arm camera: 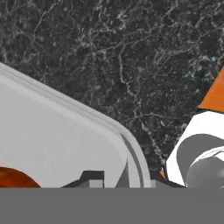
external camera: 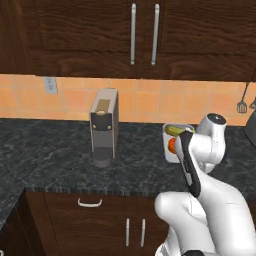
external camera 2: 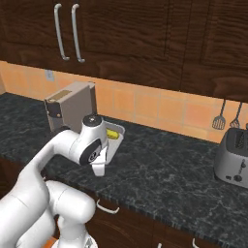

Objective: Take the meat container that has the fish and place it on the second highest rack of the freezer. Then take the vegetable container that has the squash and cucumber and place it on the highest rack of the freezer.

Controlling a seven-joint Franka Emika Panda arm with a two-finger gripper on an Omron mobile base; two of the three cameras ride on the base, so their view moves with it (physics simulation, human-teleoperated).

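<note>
A white container (external camera: 172, 150) sits on the dark counter beside the coffee machine. It holds a yellow piece (external camera 2: 112, 134) and an orange-red piece (arm camera: 11, 177); I cannot tell which of the task's containers it is. In the hand view my gripper (arm camera: 124, 177) is shut on the container's rim (arm camera: 131, 153), one dark fingertip (arm camera: 92, 176) inside the wall and the other outside. My white arm covers much of the container in both base views. The freezer is out of view.
A grey coffee machine (external camera: 104, 125) stands just left of the container. A silver toaster (external camera 2: 235, 160) sits at the far right, with spatulas (external camera 2: 219, 121) hanging on the tiled wall. Dark upper cabinets (external camera: 145, 35) overhang the black marble counter (external camera 2: 164, 174).
</note>
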